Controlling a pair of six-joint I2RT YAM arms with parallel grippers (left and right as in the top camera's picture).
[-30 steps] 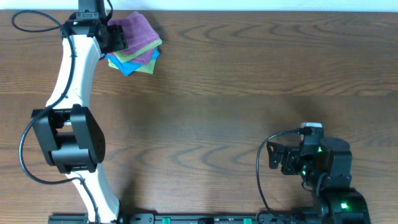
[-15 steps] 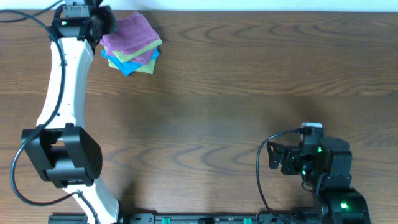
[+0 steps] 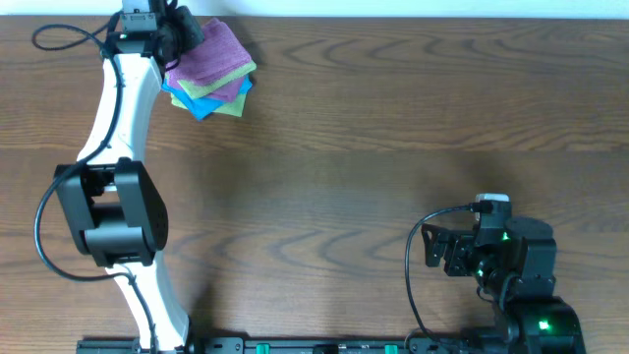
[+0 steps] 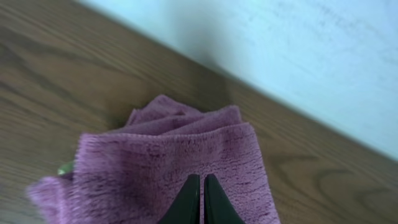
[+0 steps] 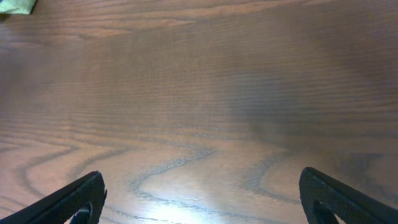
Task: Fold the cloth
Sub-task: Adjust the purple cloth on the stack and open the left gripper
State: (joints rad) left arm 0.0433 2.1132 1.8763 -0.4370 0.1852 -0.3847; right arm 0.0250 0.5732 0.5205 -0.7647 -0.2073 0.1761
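Table centre: bare brown wood-grain table [image 3: 344, 147], open from side to side.
Far-left corner: purple terry cloth [image 3: 211, 54] stacked on lime-green cloth [image 3: 241, 71] and blue cloth [image 3: 201, 106]; white left arm [image 3: 123, 108] reaches over it.
Near right: black right arm [image 3: 511, 265] blocks passage.
Far edge: pale wall [image 4: 280, 37] behind the stack.

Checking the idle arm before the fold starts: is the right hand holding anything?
No, the right hand is wide open above the table, with only wood grain showing between its jaws.
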